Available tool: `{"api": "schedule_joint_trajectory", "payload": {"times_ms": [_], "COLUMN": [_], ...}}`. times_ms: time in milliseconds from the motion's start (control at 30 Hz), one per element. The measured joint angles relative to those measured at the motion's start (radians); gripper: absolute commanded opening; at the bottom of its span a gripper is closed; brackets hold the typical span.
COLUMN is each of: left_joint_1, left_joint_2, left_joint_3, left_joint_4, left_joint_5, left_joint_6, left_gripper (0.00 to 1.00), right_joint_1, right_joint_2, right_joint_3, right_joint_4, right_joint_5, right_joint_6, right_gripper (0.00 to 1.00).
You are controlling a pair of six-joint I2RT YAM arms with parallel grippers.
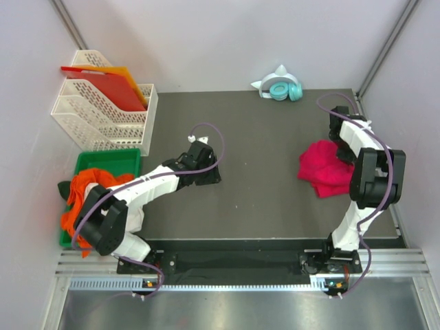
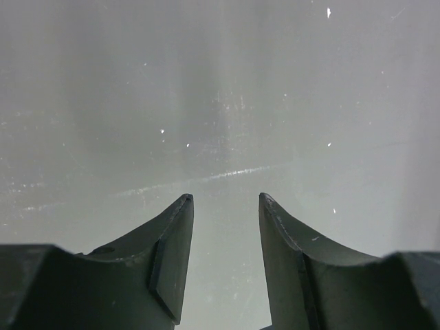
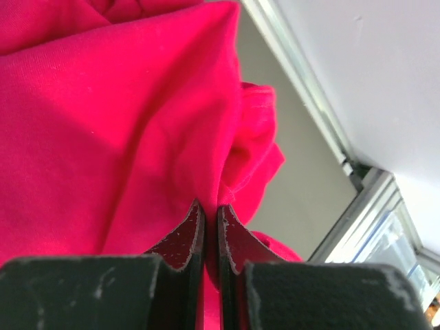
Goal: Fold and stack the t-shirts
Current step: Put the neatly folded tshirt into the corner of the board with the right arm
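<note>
The right gripper point(image 3: 210, 206) pinches a thin fold of the pink t-shirt point(image 1: 322, 170), bunched near the right edge of the surface point(image 1: 261, 130). The left gripper point(image 2: 225, 198) is open and empty. Such a small pinch could slip when pulled.

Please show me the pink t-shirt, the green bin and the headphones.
pink t-shirt point(image 1: 322, 170), top view, middle of the cloth
green bin point(image 1: 113, 159), top view, bare far part
headphones point(image 1: 278, 91), top view, teal ear cup
</note>
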Motion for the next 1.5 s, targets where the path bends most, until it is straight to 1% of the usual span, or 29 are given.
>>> {"api": "schedule_joint_trajectory", "payload": {"times_ms": [133,300,400,567,633,667,733,767,833,867,933,967,1033,1100,1167,1200,1233,1300,1367,1400,1500], "left_joint_1": [0.000,0.000,0.000,0.000,0.000,0.000,0.000,-0.002,-0.008,-0.012,-0.022,-0.028,-0.035,-0.040,-0.042,-0.042,-0.042,-0.042,-0.042,-0.042,-0.043], "left_joint_2": [0.000,0.000,0.000,0.000,0.000,0.000,0.000,0.000,0.000,-0.001,-0.006,-0.010,-0.016,-0.022,-0.029,-0.031,-0.032,-0.032,-0.032,-0.032,-0.032], "left_joint_3": [0.000,0.000,0.000,0.000,0.000,0.000,0.000,0.000,-0.003,-0.006,-0.017,-0.023,-0.027,-0.028,-0.028,-0.029,-0.029,-0.030,-0.034,-0.038,-0.055], "left_joint_4": [-0.011,-0.027,-0.028,-0.028,-0.027,-0.027,-0.027,-0.026,-0.019,-0.015,-0.007,-0.006,-0.004,-0.003,0.003,0.006,0.008,0.011,0.011,0.013,0.019], "left_joint_5": [-0.001,-0.005,-0.005,-0.004,-0.003,0.000,0.004,0.004,0.005,0.005,0.009,0.012,0.014,0.016,0.016,0.017,0.019,0.021,0.022,0.023,0.025], "left_joint_6": [0.003,0.014,0.015,0.015,0.015,0.015,0.014,0.014,0.014,0.015,0.014,0.014,0.014,0.014,0.014,0.014,0.014,0.010,0.004,0.002,-0.006], "left_gripper": [0.48,0.48,0.48,0.48,0.48,0.48,0.49,0.49,0.50,0.50,0.51,0.51,0.51,0.50,0.50,0.49,0.49,0.48,0.48,0.48,0.48], "right_joint_1": [-0.008,-0.014,-0.020,-0.030,-0.035,-0.039,-0.042,-0.042,-0.041,-0.040,-0.032,-0.029,-0.019,-0.009,0.004,0.011,0.018,0.027,0.029,0.029,0.029], "right_joint_2": [0.037,0.031,-0.010,-0.130,-0.163,-0.172,-0.192,-0.211,-0.264,-0.296,-0.347,-0.359,-0.365,-0.371,-0.386,-0.394,-0.399,-0.400,-0.389,-0.376,-0.331], "right_joint_3": [-0.009,-0.082,-0.138,-0.215,-0.236,-0.245,-0.263,-0.278,-0.299,-0.299,-0.264,-0.232,-0.165,-0.120,-0.114,-0.117,-0.124,-0.148,-0.187,-0.208,-0.279], "right_joint_4": [0.020,0.055,0.081,0.088,0.086,0.088,0.096,0.110,0.133,0.140,0.146,0.146,0.156,0.182,0.206,0.217,0.233,0.268,0.286,0.293,0.301], "right_joint_5": [-0.024,-0.030,-0.030,-0.043,-0.049,-0.052,-0.064,-0.078,-0.117,-0.139,-0.180,-0.197,-0.221,-0.246,-0.278,-0.301,-0.325,-0.370,-0.407,-0.424,-0.454], "right_joint_6": [0.014,0.046,0.071,0.113,0.124,0.130,0.131,0.129,0.113,0.101,0.081,0.071,0.057,0.047,0.037,0.031,0.027,0.023,0.031,0.036,0.052], "right_gripper": [0.00,0.00,0.00,0.00,0.02,0.11,0.24,0.38,0.50,0.66,0.75,0.77,0.77,0.74,0.60,0.51,0.31,0.14,0.01,0.00,0.00]}}
